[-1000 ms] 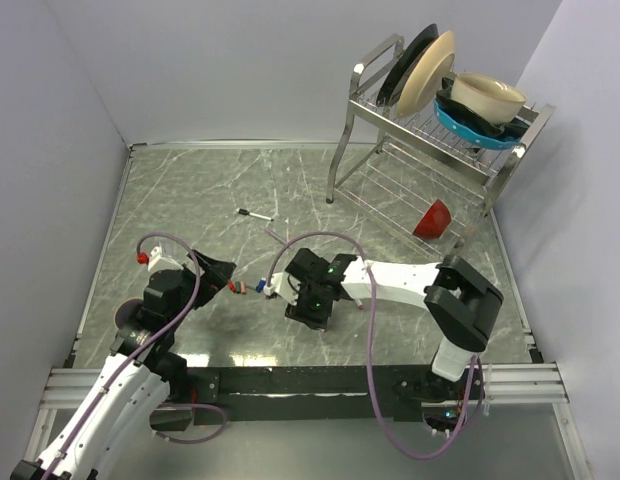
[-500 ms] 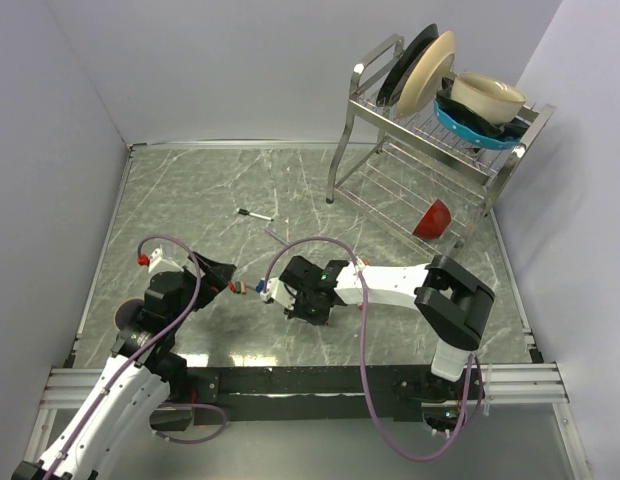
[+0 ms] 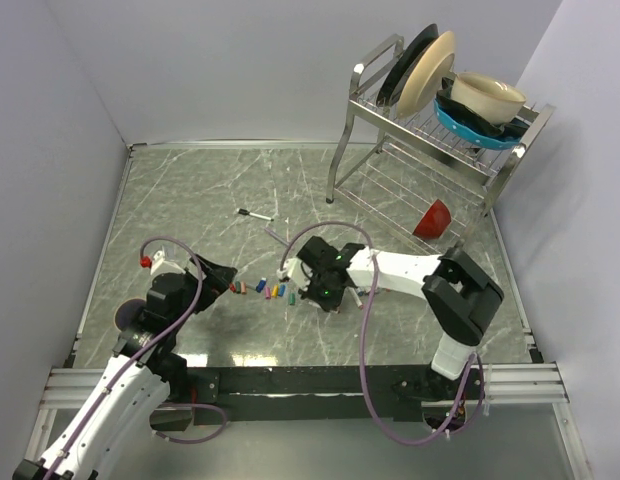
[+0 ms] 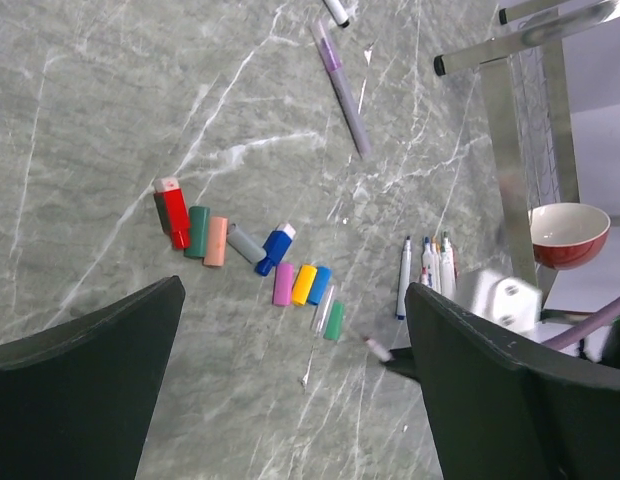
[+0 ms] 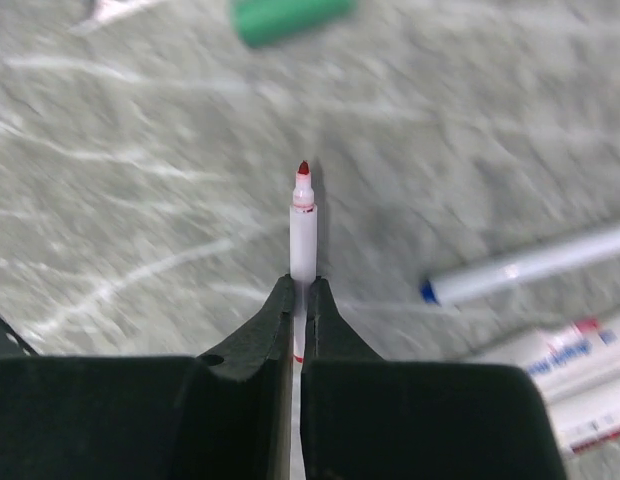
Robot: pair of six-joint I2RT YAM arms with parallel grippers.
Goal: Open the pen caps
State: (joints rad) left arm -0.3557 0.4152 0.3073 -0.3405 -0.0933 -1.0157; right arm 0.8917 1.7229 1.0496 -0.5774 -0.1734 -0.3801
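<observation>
A grey marbled table [image 3: 190, 190] fills the scene, with a wire dish rack [image 3: 390, 150] at its far right corner. The right arm's fingers [image 5: 260, 330] are clenched on a red marker [image 5: 303, 225], gripping the white barrel near its rear. The red tip is bare, so this pen's cap is already off.

The pen caps [image 4: 283, 284] lie on their sides in a loose row on the table between the two arms: red, green, salmon, grey, blue, pink, yellow and more. Most have their long axes across the line of the row. The left arm's fingers [image 4: 90, 370] are spread wide above them and hold nothing.

The step in hand looks like the tail of one uncapping. The next move probably calls for laying the red marker down beside the bare pens [image 4: 430, 265] and letting go of it. After that comes a reach for a pen with its cap on. The black-capped pen [image 3: 255, 214] and the purple pen [image 4: 342, 90] farther back look like candidates.

In the right wrist view the marker's long axis runs straight out in line with the fingers. Its tip points away from the wrist, toward a green cap [image 5: 293, 18]. Whether the marker touches the table cannot be told.
</observation>
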